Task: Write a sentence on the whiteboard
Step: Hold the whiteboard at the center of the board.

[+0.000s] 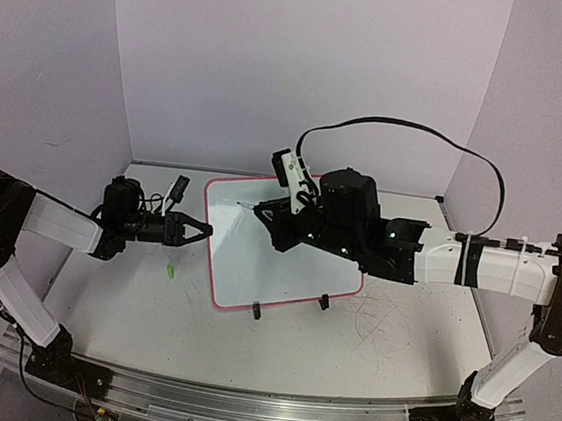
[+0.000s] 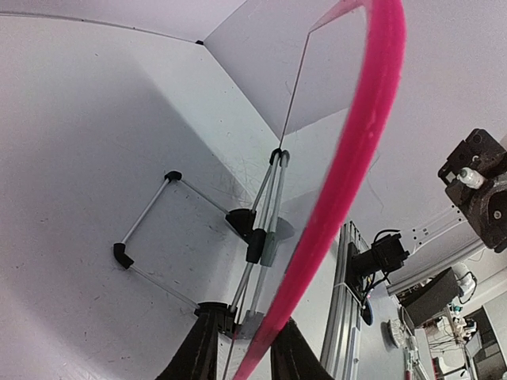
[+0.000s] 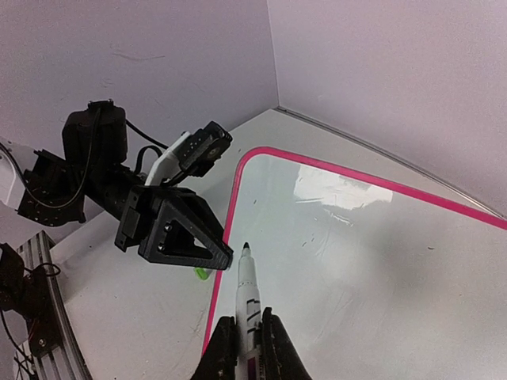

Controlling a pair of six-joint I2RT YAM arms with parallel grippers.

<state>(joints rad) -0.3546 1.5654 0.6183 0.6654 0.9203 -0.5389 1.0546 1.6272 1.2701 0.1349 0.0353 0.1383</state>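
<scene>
The whiteboard [image 1: 255,268], with its pink-red rim, stands tilted at the table's middle. No green sentence shows on it, only a few faint specks. My left gripper [image 1: 202,229] is closing on the board's left rim. In the left wrist view the rim [image 2: 356,142] runs between the two black fingers [image 2: 198,352]. My right gripper [image 1: 278,215] is shut on a white marker [image 3: 249,293]. The marker's dark tip points at the board [image 3: 356,261] close to its upper left corner, beside the left gripper [image 3: 222,255].
A small green cap [image 1: 169,272] lies on the table left of the board; it also shows in the right wrist view [image 3: 202,274]. Black stand feet [image 1: 256,313] sit at the board's near edge. A wire stand [image 2: 150,229] is behind the board. A black cable [image 1: 410,129] arches over the right arm.
</scene>
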